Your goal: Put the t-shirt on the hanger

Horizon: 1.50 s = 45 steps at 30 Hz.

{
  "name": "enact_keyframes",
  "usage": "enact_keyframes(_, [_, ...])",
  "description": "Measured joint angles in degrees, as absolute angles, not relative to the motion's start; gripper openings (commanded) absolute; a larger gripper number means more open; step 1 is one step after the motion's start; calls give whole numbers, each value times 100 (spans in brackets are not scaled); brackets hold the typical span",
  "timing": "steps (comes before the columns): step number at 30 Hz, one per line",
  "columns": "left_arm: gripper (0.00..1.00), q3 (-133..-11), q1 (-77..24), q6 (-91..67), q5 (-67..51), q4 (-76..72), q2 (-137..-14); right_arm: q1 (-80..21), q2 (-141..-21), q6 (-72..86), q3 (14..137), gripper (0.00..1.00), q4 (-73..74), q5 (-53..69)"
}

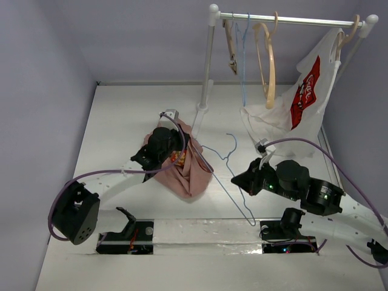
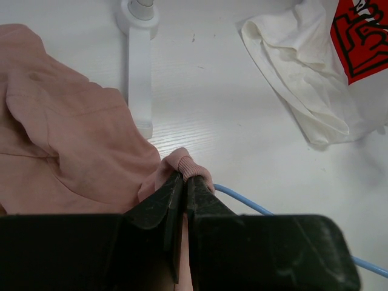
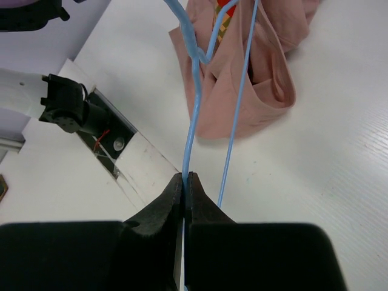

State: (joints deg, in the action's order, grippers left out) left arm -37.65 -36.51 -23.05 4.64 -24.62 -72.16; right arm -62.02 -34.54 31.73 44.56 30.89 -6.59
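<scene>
The dusty-pink t-shirt (image 1: 191,173) hangs bunched above the table at centre-left. My left gripper (image 1: 176,154) is shut on its ribbed collar (image 2: 185,165). The light-blue wire hanger (image 1: 234,144) slants from the shirt down toward the near edge, and its far end goes into the shirt's folds (image 3: 254,91). My right gripper (image 1: 236,180) is shut on one hanger wire (image 3: 189,145); a second wire (image 3: 237,115) runs just to the right of the jaws. In the left wrist view the hanger wire (image 2: 242,200) passes just right of the fingers.
A white clothes rack (image 1: 291,20) stands at the back right, its post and foot (image 2: 139,66) just behind the shirt. On it hang tan wooden hangers (image 1: 268,60), another blue wire hanger (image 1: 244,54) and a white shirt with a red logo (image 1: 303,100) that drapes onto the table.
</scene>
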Motion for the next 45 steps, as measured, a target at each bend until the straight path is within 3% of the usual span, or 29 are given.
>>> enact_keyframes(45, [0, -4051, -3365, -2342, 596, -2244, -7293, -6202, -3905, 2718, 4641, 0, 2930, -836])
